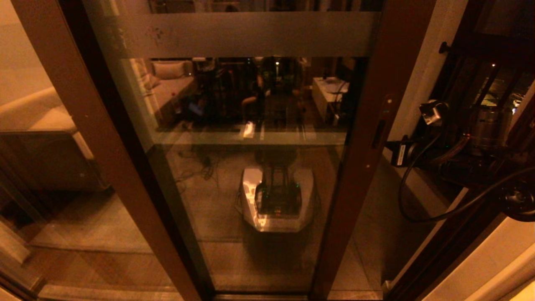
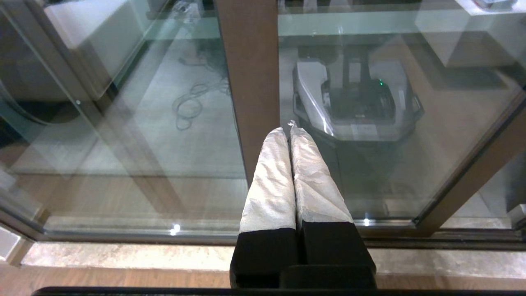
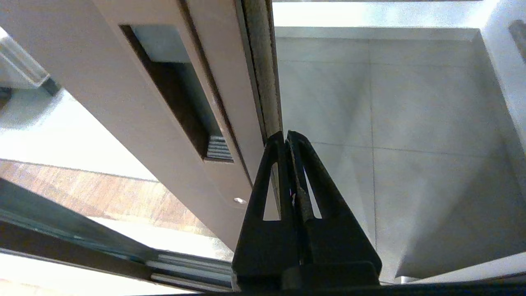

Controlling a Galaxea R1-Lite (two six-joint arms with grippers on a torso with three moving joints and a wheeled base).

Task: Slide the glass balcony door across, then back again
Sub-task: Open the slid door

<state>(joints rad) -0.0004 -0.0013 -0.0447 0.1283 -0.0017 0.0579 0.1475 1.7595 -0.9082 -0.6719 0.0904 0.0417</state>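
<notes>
The glass balcony door [image 1: 250,125] fills the middle of the head view, with its frosted band [image 1: 242,35] across the top. Its right stile [image 1: 368,125] carries the slim recessed handle [image 1: 378,133]. My right gripper [image 1: 391,147] is at that stile's outer edge, just below handle height. In the right wrist view this gripper [image 3: 285,135] is shut and empty, its tips against the edge strip [image 3: 263,61] beside the handle recess [image 3: 181,94]. My left gripper [image 2: 287,129] is shut and empty, with white-wrapped fingers pointing at a brown upright [image 2: 246,82]. It is outside the head view.
To the right of the door's stile there is a gap showing tiled floor [image 3: 411,123] and a white wall [image 1: 422,83]. An unmoving brown-framed panel [image 1: 71,104] stands at the left. The floor track [image 2: 123,236] runs along the bottom. My own base is reflected in the glass [image 1: 278,200].
</notes>
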